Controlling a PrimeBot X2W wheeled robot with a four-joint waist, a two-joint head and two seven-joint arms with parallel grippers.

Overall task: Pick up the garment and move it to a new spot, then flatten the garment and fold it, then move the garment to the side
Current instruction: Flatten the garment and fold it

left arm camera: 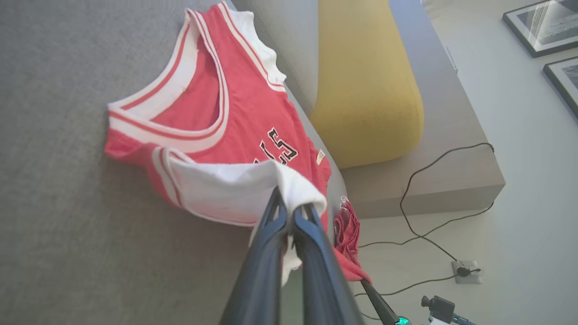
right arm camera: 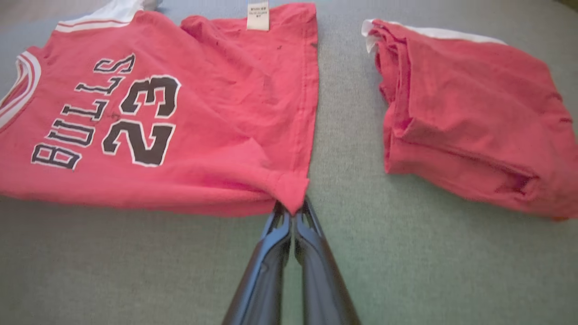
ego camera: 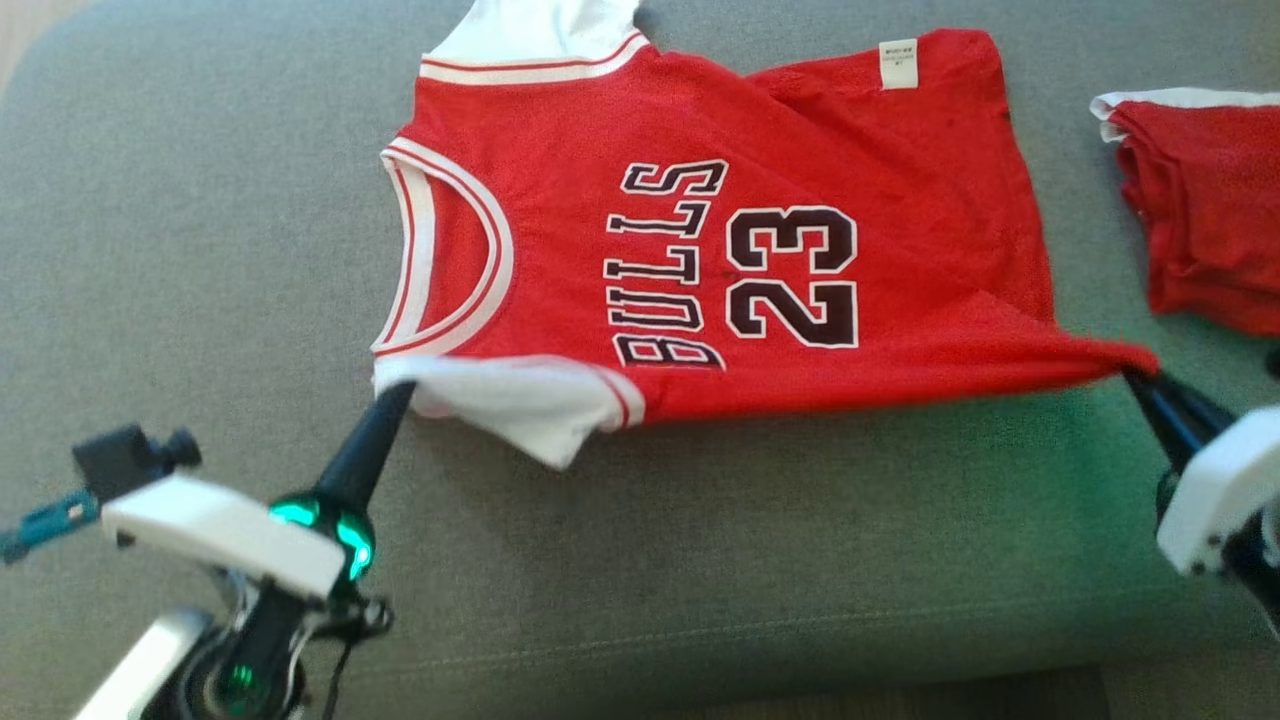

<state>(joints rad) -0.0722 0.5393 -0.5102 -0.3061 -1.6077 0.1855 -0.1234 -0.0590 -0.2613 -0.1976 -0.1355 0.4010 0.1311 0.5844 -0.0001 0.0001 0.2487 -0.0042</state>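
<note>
The garment [ego camera: 700,250] is a red jersey with white trim, printed BULLS 23, spread on a grey sofa seat with its neck to the left. My left gripper [ego camera: 400,385] is shut on its white sleeve at the near shoulder. In the left wrist view that gripper [left arm camera: 291,210] pinches the white cloth of the garment [left arm camera: 253,131]. My right gripper [ego camera: 1135,372] is shut on the jersey's near hem corner, which is pulled into a point. The right wrist view has the right gripper [right arm camera: 292,208] clamped on that corner of the garment [right arm camera: 203,113].
A folded red garment [ego camera: 1210,210] lies to the right on the grey sofa seat [ego camera: 700,560], also the folded red garment [right arm camera: 469,117] close beside the jersey's hem. A yellow cushion [left arm camera: 365,76] rests behind. A cable [left arm camera: 429,225] runs to a wall socket.
</note>
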